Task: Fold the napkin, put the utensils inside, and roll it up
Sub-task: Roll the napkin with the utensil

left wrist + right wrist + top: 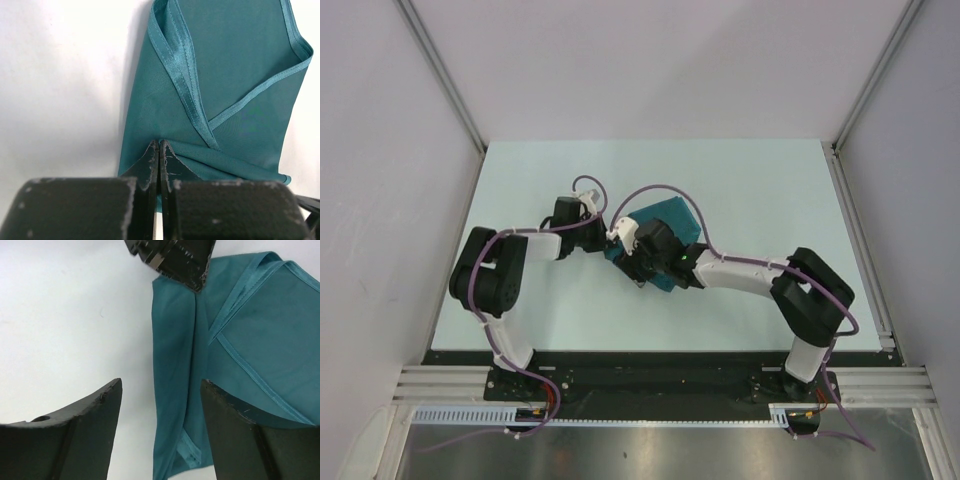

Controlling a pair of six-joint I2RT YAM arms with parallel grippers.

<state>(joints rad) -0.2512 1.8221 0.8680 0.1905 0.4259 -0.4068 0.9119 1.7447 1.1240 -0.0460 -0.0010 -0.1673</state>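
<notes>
Centre of the worktop [750, 200]: the napkin [672, 214] lies folded in overlapping layers, unrolled. Your left tool [159, 150] is pressed together at its fold. Your right tool [161, 385] is spread astride its edge. No fork shows, so you likely still have insertion and rolling to do.

Napkin [675, 213]: we see it partly under the right arm [750, 272].
Left arm [520, 247]: we see it at the napkin's left edge.

Napkin [672, 215] sits mid table [770, 200], L gripper [159, 150] at its left edge, R gripper [160, 385] over near-left part.
</notes>
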